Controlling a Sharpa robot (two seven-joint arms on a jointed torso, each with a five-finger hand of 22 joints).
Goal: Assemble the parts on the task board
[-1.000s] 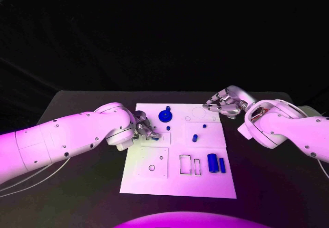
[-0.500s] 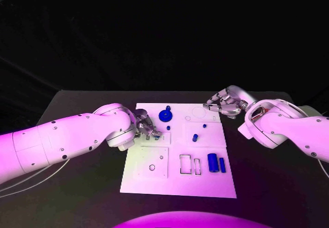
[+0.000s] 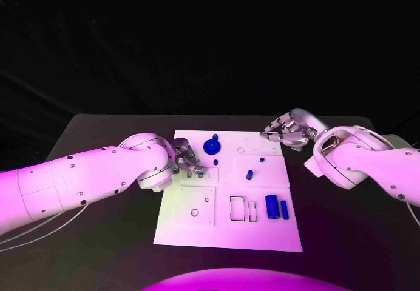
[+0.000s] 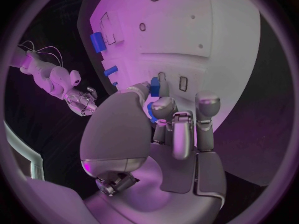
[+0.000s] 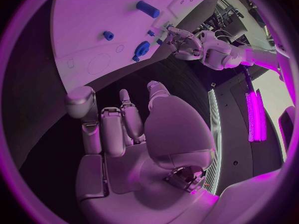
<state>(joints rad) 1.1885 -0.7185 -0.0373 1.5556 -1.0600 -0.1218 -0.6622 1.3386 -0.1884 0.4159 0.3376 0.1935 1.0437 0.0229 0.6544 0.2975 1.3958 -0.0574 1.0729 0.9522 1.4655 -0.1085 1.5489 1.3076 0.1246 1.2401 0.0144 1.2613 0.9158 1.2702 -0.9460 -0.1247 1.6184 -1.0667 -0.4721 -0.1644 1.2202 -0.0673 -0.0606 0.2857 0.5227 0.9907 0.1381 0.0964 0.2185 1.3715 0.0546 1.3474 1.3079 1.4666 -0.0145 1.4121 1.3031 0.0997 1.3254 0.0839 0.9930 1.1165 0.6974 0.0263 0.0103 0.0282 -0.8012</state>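
Now, head view: the left hand (image 3: 188,162) works at the left edge of the task board (image 3: 229,233), apparently holding a small blue part (image 3: 198,175) above a slot there. The right hand (image 3: 287,134) hovers past the board's far right corner, likely waiting clear. A blue gear (image 3: 210,146) and several blue cylinders (image 3: 277,207) lie on the board. Left wrist view: fingertips (image 4: 163,105) pinch that blue part above the plate. Right wrist view: the right hand's fingers are loosely curled, holding nothing. No readable writing anywhere.
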